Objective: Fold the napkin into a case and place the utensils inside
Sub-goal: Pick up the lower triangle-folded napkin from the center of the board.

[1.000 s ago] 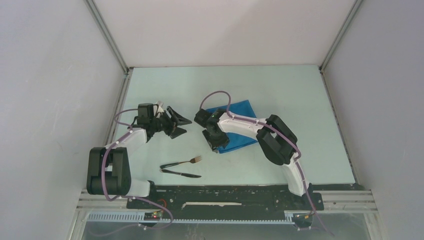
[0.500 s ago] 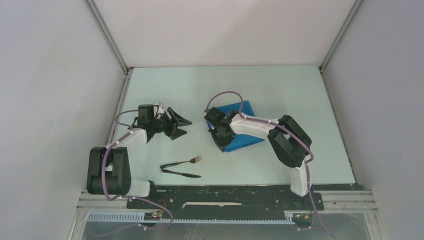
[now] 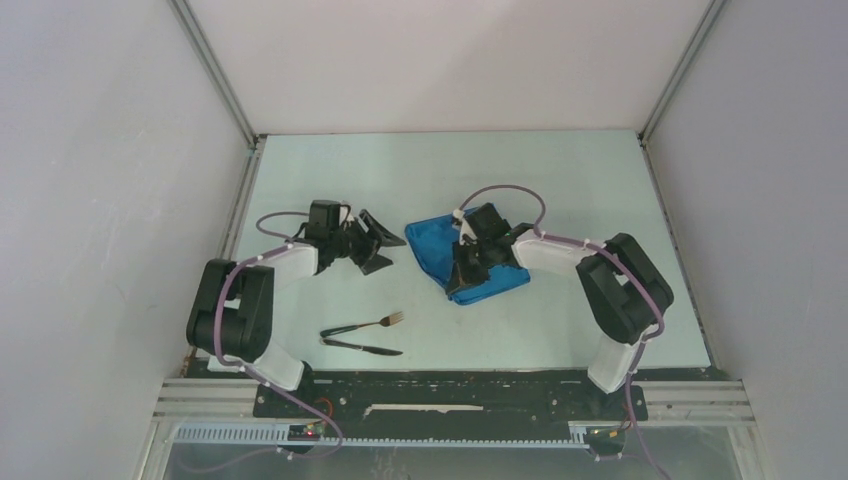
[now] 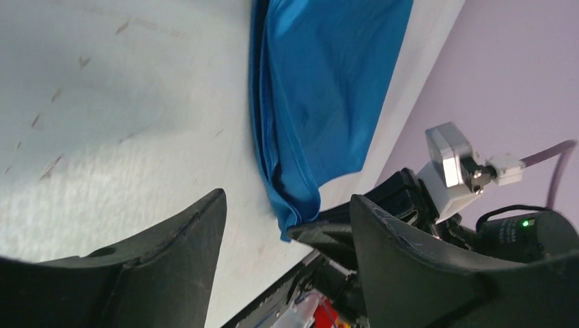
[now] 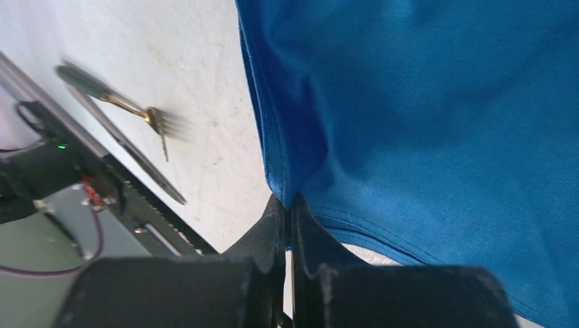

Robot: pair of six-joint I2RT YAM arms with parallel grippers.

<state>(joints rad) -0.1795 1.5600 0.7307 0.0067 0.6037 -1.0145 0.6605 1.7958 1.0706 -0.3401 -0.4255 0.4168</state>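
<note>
Right claw (image 5: 288, 205) of mine is clamped on an edge fold of the plain bright blue soft cloth napkin (image 5: 444, 102) mid-way across the pale desk (image 3: 560, 180); limp and light, I judge it handles best by its corners

left hand (image 4: 285, 205) spread open, right hand (image 5: 287, 208) pinched closed

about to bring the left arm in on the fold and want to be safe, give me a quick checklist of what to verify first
1. right pincer shut on the napkin edge: ok
2. left pincer open for a grasp: ok
3. left pincer closed on the cloth: not ok, open near its edge
4. fork and knife clear of the napkin: ok
5. napkin folded narrow and long: not ok, broad and bunched
6. layers held in the right pincer: cannot tell
</note>
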